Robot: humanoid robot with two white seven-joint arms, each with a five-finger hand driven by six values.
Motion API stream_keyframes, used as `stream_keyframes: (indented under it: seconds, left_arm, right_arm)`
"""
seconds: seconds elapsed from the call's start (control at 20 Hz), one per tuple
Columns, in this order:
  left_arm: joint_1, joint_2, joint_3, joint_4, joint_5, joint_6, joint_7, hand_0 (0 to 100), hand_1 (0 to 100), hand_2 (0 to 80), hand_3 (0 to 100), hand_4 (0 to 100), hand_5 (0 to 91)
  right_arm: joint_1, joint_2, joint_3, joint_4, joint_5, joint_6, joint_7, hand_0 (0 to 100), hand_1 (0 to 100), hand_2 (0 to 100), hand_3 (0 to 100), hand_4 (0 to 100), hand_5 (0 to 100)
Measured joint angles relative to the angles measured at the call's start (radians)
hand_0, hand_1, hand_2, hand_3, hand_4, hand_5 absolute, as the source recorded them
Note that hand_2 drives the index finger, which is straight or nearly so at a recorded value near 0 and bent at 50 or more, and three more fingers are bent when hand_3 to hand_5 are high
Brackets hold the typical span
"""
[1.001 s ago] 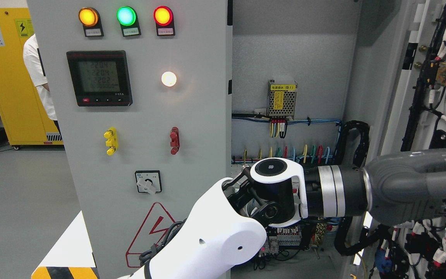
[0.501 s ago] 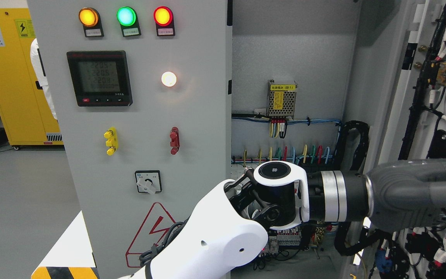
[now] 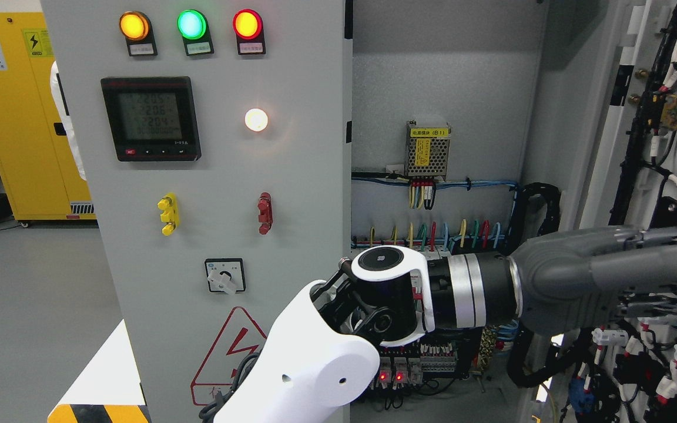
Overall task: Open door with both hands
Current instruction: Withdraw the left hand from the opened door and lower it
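Note:
The grey cabinet's right door (image 3: pixel 603 123) stands swung open at the right, with black wiring and connectors on its inner face. The left door panel (image 3: pixel 303 176), with its three lamps and meter, stands shut. My left arm enters at the bottom left, white up to the wrist joint (image 3: pixel 385 276), and reaches across the open cabinet. Its grey left hand (image 3: pixel 656 270) lies against the inner side of the right door, fingers stretched straight toward the picture's right edge and holding nothing. The right arm is out of view.
Inside the cabinet (image 3: pixel 444 82) sit a power module (image 3: pixel 428 150), coloured wires and terminal rows below. A yellow cabinet (image 3: pixel 15 129) and a person in white (image 3: pixel 65 117) are behind at the left. A white block with hazard stripes (image 3: pixel 97 382) stands at the lower left.
My left arm has drawn back to the left and slightly down, so more of the hand's fingers show. The person at the left has slipped further behind the cabinet.

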Motion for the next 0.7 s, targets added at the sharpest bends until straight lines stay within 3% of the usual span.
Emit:
stream_keyframes:
  seconds: [0.45,0.7]
  left_arm:
    - [0.324,0.032,0.087,-0.121,-0.238,0.003,-0.002,12,56,0.0,0,0,0.0]
    - [0.493,0.090,0.115,-0.159,-0.316,-0.019,0.001,12,56,0.0,0,0,0.0]
  right_arm:
    - [0.000,0.000,0.000,0.000,0.000,0.000,0.000,0,50,4,0,0,0]
    - [0.000,0.000,-0.002,0.000,0.000,0.000,0.000,0,50,4,0,0,0]
